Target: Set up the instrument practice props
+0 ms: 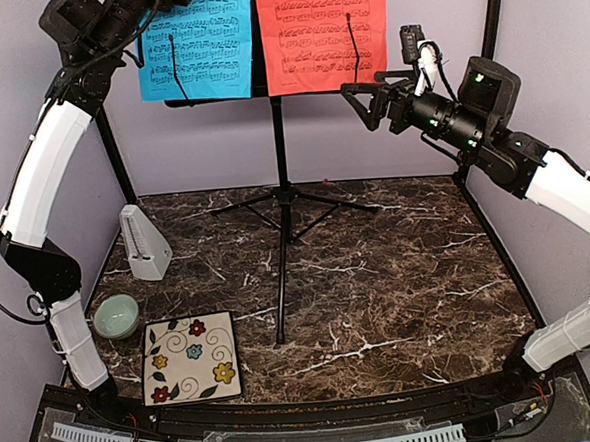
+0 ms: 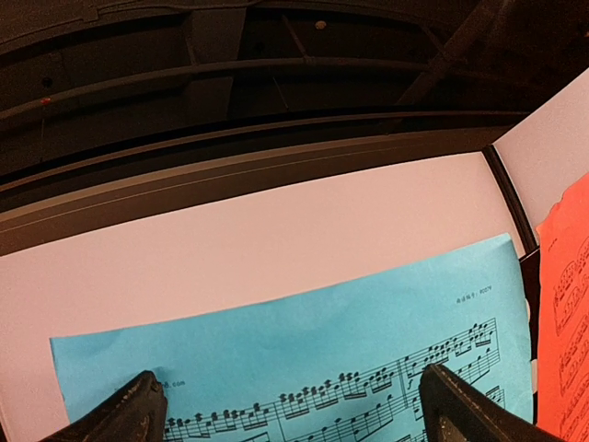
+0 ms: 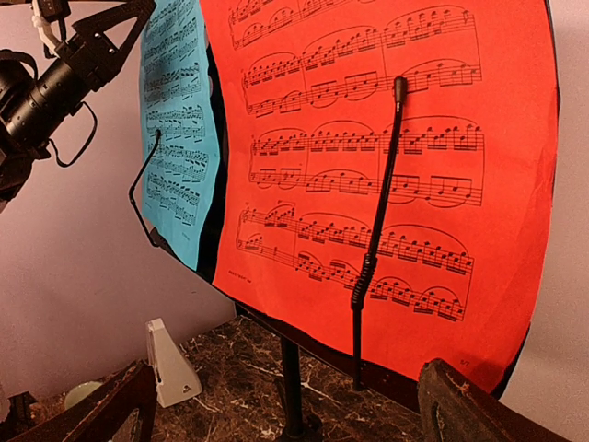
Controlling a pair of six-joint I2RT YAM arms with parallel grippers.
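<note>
Blue sheet [image 1: 196, 42] and red sheet [image 1: 322, 34] hung on the music stand [image 1: 281, 182], metronome [image 1: 144, 245] on the bench [image 1: 399, 275]. Both pairs of jaws stood released; a nudge from either could topple the thin-legged stand.

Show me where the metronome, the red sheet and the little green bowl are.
metronome [image 1: 144, 242]: top external view, on its front face.
red sheet [image 1: 314, 34]: top external view, middle of the page.
green bowl [image 1: 115, 315]: top external view, on its bare inside.
</note>
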